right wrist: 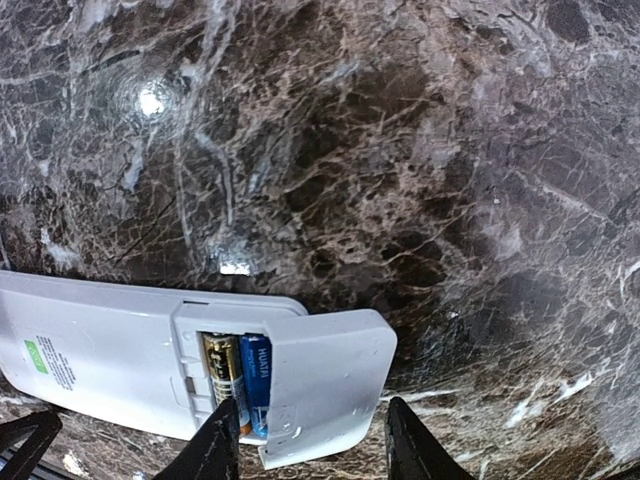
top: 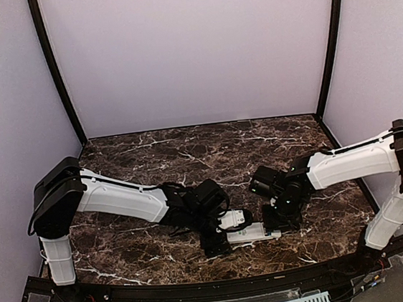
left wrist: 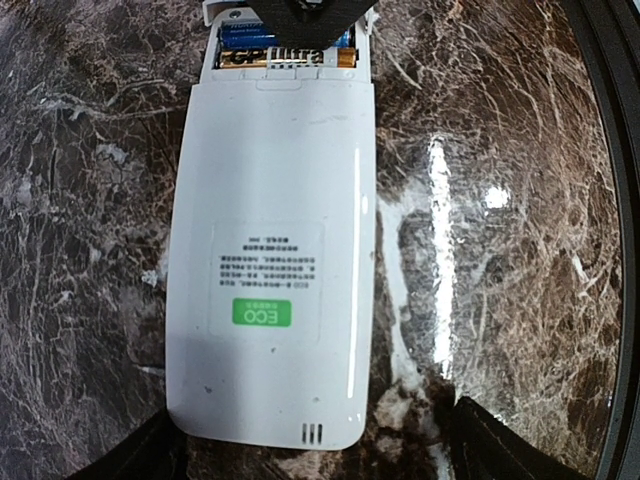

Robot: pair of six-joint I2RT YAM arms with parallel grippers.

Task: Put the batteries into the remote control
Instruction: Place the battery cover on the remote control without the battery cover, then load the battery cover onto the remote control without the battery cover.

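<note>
Jaws of the right gripper (right wrist: 310,410) stand partly spread, straddling the near edge of the small white cover (right wrist: 325,375), and from the wrist view I cannot tell whether either pad actually touches it. That cover sits only part-way over the compartment, slid off toward the remote's right end, and look, two batteries (right wrist: 240,365) lie side by side in the bay, one gold, one blue, both seemingly seated. So the cells look to be in, and the step in hand, by my reading, is closing up. The remote control (right wrist: 110,360) lies face down on the marble worktop (right wrist: 400,150), in its near part between the two arms, label up. At the left end, the left gripper (left wrist: 310,415) hangs wide open, one finger on each side of the remote's rounded end, bare marble showing between one finger and the shell, so nothing is clamped. To do this well: brace that left end first so the body cannot skate, keep the cover flat and square to its rails, then push it along the remote's length until the lip meets the seam. A tilted push would likely jam it or lift a cell.
</note>
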